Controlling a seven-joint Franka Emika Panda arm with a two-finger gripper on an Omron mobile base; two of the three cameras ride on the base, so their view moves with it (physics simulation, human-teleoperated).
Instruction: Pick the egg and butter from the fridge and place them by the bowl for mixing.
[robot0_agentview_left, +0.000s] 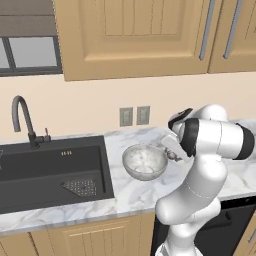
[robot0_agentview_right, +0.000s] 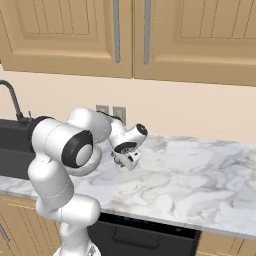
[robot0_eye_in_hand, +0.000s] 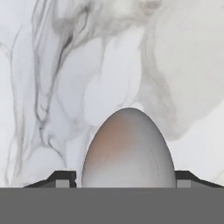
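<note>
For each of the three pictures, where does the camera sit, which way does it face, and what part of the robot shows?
Left base view: behind the arm's left, facing forward-down at the sink, bowl and marble counter; the white arm rises lower right.
Right base view: behind the arm's right, facing the same counter; arm at lower left, pincer lowered over the marble.
Hand view: on the hand, looking along the pincer at the egg between its fingertips, marble behind.
Both base views share the arm, counter and wall outlets.

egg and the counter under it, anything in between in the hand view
Nothing: in the hand view only bare marble counter lies beyond the egg, which sits between the gripper fingertips.
</note>
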